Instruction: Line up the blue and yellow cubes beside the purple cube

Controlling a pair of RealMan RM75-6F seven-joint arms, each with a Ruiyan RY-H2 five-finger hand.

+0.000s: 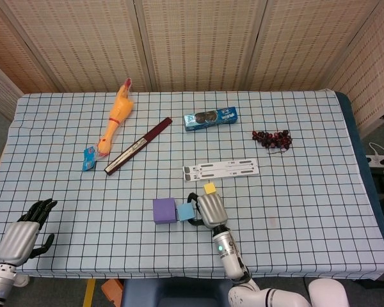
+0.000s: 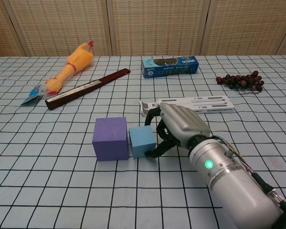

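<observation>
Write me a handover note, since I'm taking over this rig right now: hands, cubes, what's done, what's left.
Right hand: fingers curled on the blue cube, holding it against the purple cube.
Left hand: open, holding nothing, at the near left table edge.
Yellow cube: loose behind the right hand, out of line.
Done: blue is beside purple.
Left: release blue, then bring yellow into the row.

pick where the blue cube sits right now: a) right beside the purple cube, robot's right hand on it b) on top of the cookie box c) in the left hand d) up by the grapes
a: the blue cube sits against the purple cube, with the right hand curled around its far side.
</observation>
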